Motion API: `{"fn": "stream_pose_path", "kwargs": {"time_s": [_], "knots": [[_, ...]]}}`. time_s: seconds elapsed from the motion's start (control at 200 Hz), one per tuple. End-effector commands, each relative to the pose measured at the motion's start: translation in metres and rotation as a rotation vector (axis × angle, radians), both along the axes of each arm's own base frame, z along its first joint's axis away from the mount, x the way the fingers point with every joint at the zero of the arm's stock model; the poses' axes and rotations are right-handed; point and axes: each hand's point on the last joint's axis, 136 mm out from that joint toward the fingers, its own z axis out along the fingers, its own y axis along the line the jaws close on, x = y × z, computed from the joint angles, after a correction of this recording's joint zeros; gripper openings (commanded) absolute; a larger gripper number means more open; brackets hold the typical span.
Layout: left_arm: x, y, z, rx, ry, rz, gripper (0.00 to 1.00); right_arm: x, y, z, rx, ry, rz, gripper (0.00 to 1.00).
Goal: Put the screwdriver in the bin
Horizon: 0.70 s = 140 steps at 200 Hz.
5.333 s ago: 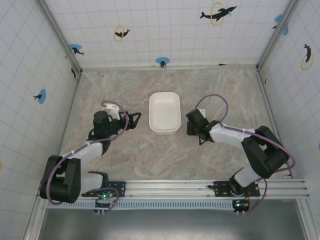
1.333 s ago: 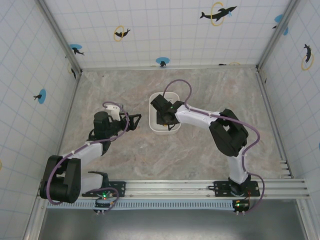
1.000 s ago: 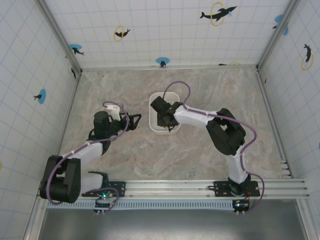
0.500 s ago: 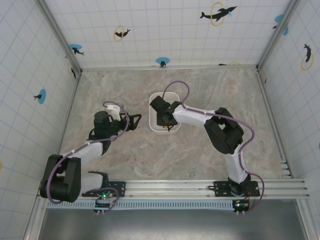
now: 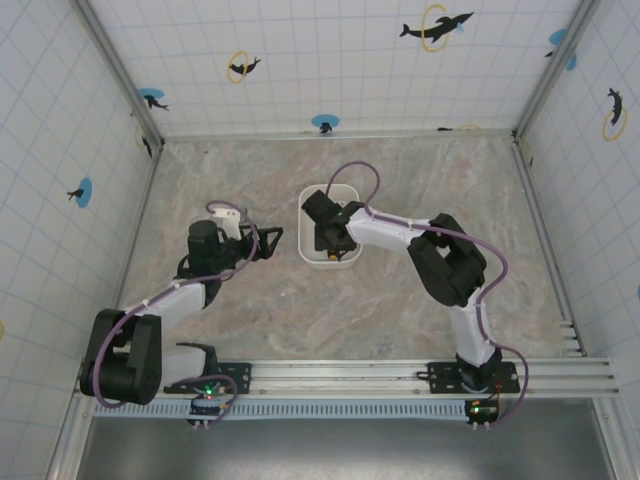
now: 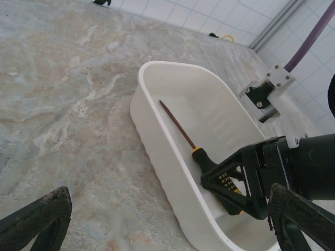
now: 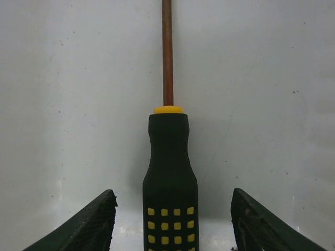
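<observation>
Right wrist | right hand (image 7: 172,206) spread apart, screwdriver (image 7: 168,151) lying loose in bin (image 6: 157,157) | lift straight up, don't snag handle

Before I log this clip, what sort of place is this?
Probably a robot test cell: tiled walls with dolphin stickers, a marbled table, two arms on a metal rail.

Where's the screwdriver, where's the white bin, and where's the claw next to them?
screwdriver (image 7: 170,157): right wrist view, on its black handle.
bin (image 6: 159,157): left wrist view, on the outer wall facing the camera.
right gripper (image 7: 171,192): right wrist view, midway between its open fingertips.
</observation>
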Motion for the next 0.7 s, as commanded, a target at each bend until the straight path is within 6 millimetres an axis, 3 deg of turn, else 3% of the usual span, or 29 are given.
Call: {"fn": "stream_pose_path", "kwargs": {"time_s": [0.0, 0.23, 0.355, 0.556, 0.696], "knots": [[0.006, -0.002, 0.017, 0.027, -0.054, -0.013, 0.98, 0.008, 0.005, 0.044, 0.044, -0.059, 0.015, 0.63], [0.021, 0.019, 0.029, 0.122, -0.075, 0.113, 0.98, 0.007, -0.005, 0.102, -0.009, -0.157, 0.167, 0.66], [0.03, 0.038, 0.04, 0.191, -0.127, 0.212, 0.98, 0.009, -0.028, 0.131, -0.069, -0.25, 0.245, 0.67], [0.034, 0.062, 0.064, 0.294, -0.271, 0.332, 0.98, 0.016, -0.09, 0.152, -0.1, -0.328, 0.265, 0.68], [0.037, 0.077, 0.072, 0.366, -0.339, 0.403, 0.98, 0.027, -0.148, 0.162, -0.085, -0.415, 0.184, 0.68]]}}
